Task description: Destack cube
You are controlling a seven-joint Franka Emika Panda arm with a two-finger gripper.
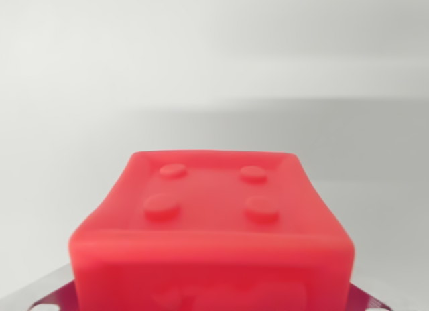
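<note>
Red cube [211, 224] filled the lower frame, four studs on the face turned to the camera, sitting right between the fingers [50, 299]. Metal showed at both lower corners, touching its flanks; we judged the gripper [211, 301] clamped on it. Probably the carry step. Next move: find clear surface, lower, release. No second cube visible.

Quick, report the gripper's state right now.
Gripper: closed on the cube. Metal parts show at the bottom corners beside the red cube.
</note>
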